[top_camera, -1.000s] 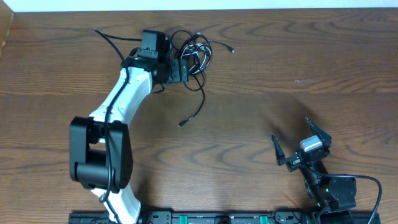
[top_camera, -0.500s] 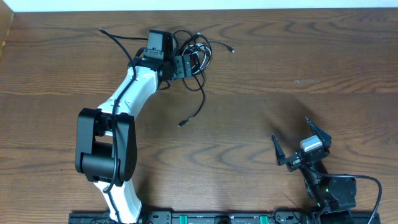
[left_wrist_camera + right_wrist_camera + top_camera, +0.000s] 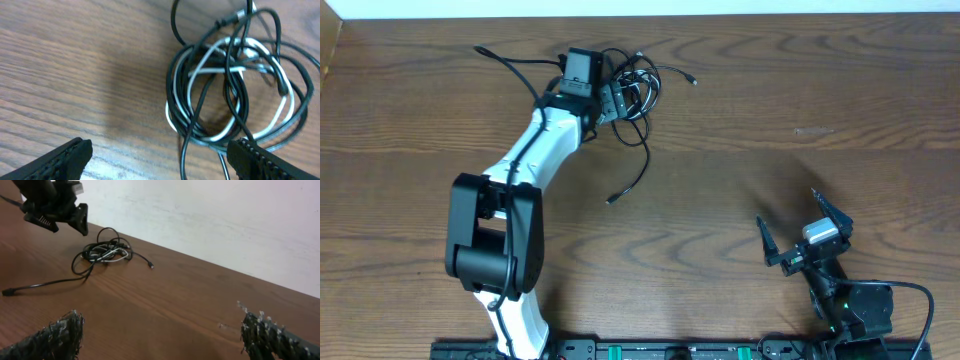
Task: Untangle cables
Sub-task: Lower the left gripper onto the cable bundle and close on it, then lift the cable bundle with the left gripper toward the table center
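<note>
A black cable (image 3: 642, 160) and a white cable (image 3: 227, 47) lie coiled together in a tangle (image 3: 635, 85) at the back of the table. One black end with a plug trails toward the front (image 3: 612, 199). My left gripper (image 3: 610, 104) is open just above the tangle's left edge, its fingers on either side of a black strand in the left wrist view (image 3: 160, 160). My right gripper (image 3: 805, 235) is open and empty at the front right, far from the cables. The tangle also shows in the right wrist view (image 3: 105, 252).
The wooden table (image 3: 770, 130) ends at a white wall along the back (image 3: 225, 220). The left arm's own thicker black wire (image 3: 505, 62) loops out to the back left. The right arm's base (image 3: 855, 305) sits at the front right edge.
My left arm has reached farther back and slightly right, bringing the open gripper closer over the tangle. The cables and the right arm have not moved.
</note>
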`<state>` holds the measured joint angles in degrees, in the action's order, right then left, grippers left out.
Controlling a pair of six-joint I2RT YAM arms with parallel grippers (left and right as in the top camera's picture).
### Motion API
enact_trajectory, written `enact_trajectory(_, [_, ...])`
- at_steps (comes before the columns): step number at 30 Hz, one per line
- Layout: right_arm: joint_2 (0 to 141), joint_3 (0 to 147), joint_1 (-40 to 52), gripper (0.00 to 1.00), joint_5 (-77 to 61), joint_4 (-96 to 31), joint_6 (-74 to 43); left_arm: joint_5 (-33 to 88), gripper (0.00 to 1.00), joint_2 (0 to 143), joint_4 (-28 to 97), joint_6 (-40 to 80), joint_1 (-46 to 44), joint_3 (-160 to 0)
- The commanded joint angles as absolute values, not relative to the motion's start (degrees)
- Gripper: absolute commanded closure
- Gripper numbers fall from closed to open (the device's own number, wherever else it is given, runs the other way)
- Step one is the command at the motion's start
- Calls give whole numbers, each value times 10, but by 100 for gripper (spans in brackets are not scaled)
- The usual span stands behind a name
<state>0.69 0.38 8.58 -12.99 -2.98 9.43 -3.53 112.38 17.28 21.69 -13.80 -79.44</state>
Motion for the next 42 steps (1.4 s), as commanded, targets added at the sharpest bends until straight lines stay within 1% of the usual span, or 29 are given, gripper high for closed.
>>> enact_trajectory(1, [5, 3, 82, 1, -124, -33, 90, -114, 8, 1139, 157, 243, -164, -805])
enact_trajectory(5, [5, 3, 82, 1, -124, -33, 90, -115, 8, 1158, 126, 252, -183, -805])
enact_trajectory(12, [5, 3, 82, 1, -124, -33, 90, -147, 8, 1194, 115, 331, -186, -805])
enact_trajectory(22, [5, 3, 82, 1, -124, -33, 90, -147, 9, 1225, 100, 333, -186, -805])
enact_trajectory(30, [5, 3, 82, 1, -124, -33, 90, -146, 9, 1237, 134, 333, -187, -805])
enact_trajectory(31, [5, 3, 82, 1, -124, -33, 90, -145, 10, 1237, 137, 333, -187, -805])
enact_trajectory(33, [5, 3, 82, 1, -124, -33, 90, -145, 18, 1237, 143, 333, -187, -805])
enact_trajectory(36, [5, 3, 82, 1, -124, -33, 90, -138, 38, 1237, 149, 333, -187, -805])
enact_trajectory(38, [5, 3, 82, 1, -124, -33, 90, -128, 53, 1237, 154, 333, -187, -805])
enact_trajectory(41, [5, 3, 82, 1, -124, -33, 90, -109, 62, 1237, 167, 333, -187, -805])
enact_trajectory(42, [5, 3, 82, 1, -124, -33, 90, -101, 67, 1237, 175, 333, -187, -805])
